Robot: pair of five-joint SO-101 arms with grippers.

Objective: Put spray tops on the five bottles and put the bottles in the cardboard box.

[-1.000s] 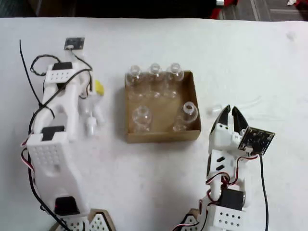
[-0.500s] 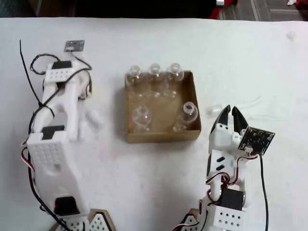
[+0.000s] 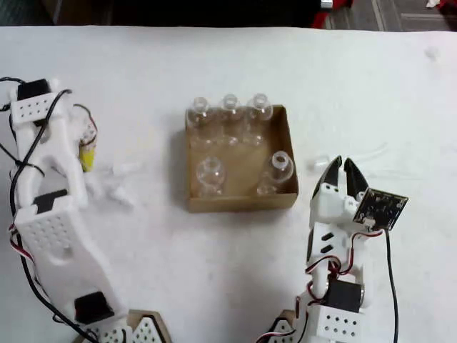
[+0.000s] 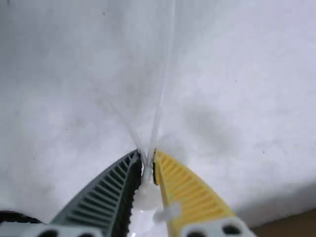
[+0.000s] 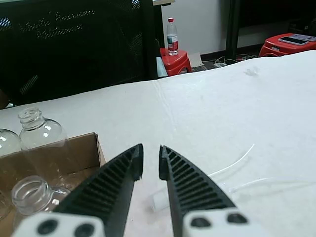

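Sitting in the middle of the white table (image 3: 235, 271), the cardboard box (image 3: 241, 201) holds five clear bottles with open necks. Three bottles (image 3: 229, 107) stand in a row along the box's far wall. The other two stand nearer the arms, one (image 3: 209, 174) on the box's left side and one (image 3: 278, 168) by its right wall.

Well to the left of the box, the left gripper (image 4: 146, 160) hangs above bare table. Its grey and yellow jaws are pinched together on a spray top (image 4: 145, 197), and the top's thin clear tube (image 4: 160, 98) runs out past the jaw tips. In the high view the yellow jaw is level with the box's middle, and loose spray tops (image 3: 118, 179) lie on the table between that gripper and the box's left wall.

Just off the box's near right corner, the right gripper (image 5: 150, 158) points away from its arm. Its black jaws stand a narrow gap apart and hold nothing. Beyond its tips, near the box's right wall, a small white cap piece (image 3: 318, 163) lies on the table. A thin clear straw (image 5: 232, 165) lies on the table a little further right.
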